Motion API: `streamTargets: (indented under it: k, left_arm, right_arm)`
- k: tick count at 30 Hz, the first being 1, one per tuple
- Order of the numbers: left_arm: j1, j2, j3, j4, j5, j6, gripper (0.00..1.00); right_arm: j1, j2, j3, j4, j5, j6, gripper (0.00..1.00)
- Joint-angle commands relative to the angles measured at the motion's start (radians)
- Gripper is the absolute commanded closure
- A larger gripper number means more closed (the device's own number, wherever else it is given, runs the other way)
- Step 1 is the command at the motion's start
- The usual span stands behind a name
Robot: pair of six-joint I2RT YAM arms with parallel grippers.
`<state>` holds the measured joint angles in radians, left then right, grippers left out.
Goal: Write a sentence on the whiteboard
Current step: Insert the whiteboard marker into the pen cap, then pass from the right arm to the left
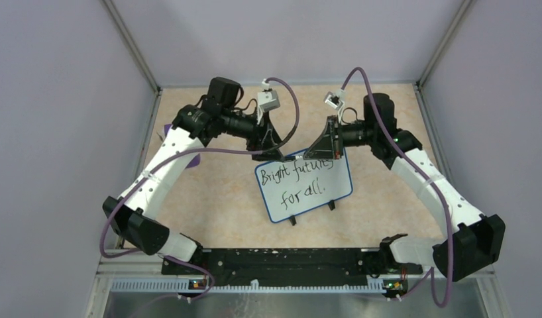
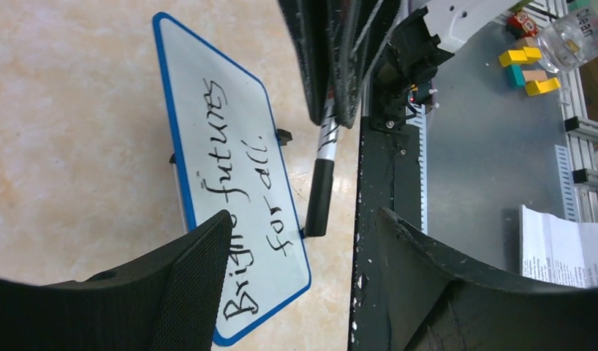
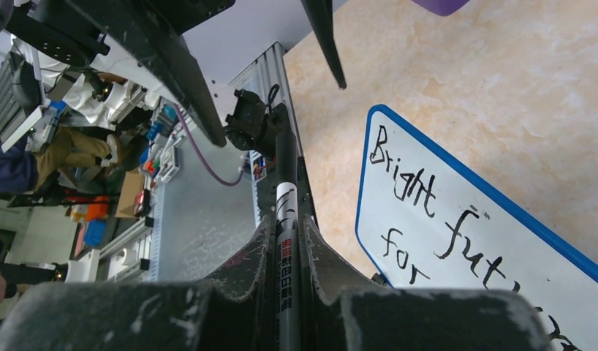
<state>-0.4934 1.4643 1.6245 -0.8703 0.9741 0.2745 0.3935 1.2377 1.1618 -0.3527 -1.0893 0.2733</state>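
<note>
Just left of the right gripper, above the beige marbled tabletop: the black two-finger left gripper, jaws spread wide, nothing held. Poised at the upper left corner of the small white rectangular whiteboard with the thin blue rounded frame. In the left wrist view, one finger overlapping the board's "Bri" end, the other well off to the side. Touching the frame or just clear of it: cannot tell.

Centre: whiteboard propped on two small black feet, leaning back, turned slightly askew, between the two grippers. Across it, the black handwritten marker sentence, "Bright futures" above "for all.", closed with a full stop.

Right: the black two-finger right gripper, clamped tight on a black marker pen with a white printed label, at the board's upper right corner. Marker end just beside the top edge, off the lettering. Capped or bare tip: cannot tell.

Judged from the finished full stop: writing itself done, step in hand the passing of the marker from the right gripper to the left, with the left jaws wide and no grip on the frame.

Next move, as a judgement: close the left jaws on the marker, then open the right gripper to let it go. Worth care: light board on small feet, easily tipped or slid by a brushing finger; marker end near fresh ink, easily smeared.
</note>
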Motion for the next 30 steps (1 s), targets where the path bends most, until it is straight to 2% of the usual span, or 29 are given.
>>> streamTargets:
  k: [1,5,11,14,19,21,24,27,28,30]
  left_arm:
    - [-0.068,-0.007,0.019,-0.016,-0.016,0.074,0.25]
    - [-0.121,0.026,0.031,-0.052,-0.076,0.113,0.30]
    - [-0.185,0.063,0.054,-0.108,-0.147,0.164,0.43]
    - [-0.198,0.063,0.051,-0.108,-0.176,0.173,0.56]
    - [-0.197,0.056,0.038,-0.086,-0.187,0.130,0.92]
    - [-0.188,0.050,0.033,-0.076,-0.200,0.094,1.00]
    - [-0.128,0.029,-0.002,-0.034,-0.152,0.046,1.00]
    - [-0.011,0.018,-0.026,0.019,-0.093,-0.021,1.00]
    - [0.034,0.016,-0.034,0.051,-0.086,-0.050,1.00]
    - [0.129,0.012,-0.051,0.091,-0.109,-0.096,1.00]
  right_arm:
    - [0.028,-0.012,0.036,-0.021,-0.026,-0.038,1.00]
    - [0.070,-0.007,0.041,-0.053,-0.018,-0.070,1.00]
    - [0.094,0.001,0.057,-0.087,-0.005,-0.105,1.00]
    - [0.098,0.005,0.056,-0.090,0.002,-0.109,1.00]
    - [0.099,0.010,0.067,-0.095,0.029,-0.109,0.99]
    - [0.088,0.016,0.086,-0.106,0.046,-0.113,0.86]
    - [0.034,0.017,0.107,-0.090,0.056,-0.087,0.61]
    - [-0.037,0.015,0.127,-0.066,0.052,-0.058,0.44]
    - [-0.061,0.011,0.134,-0.059,0.056,-0.056,0.36]
    - [-0.106,0.002,0.139,-0.053,0.076,-0.053,0.27]
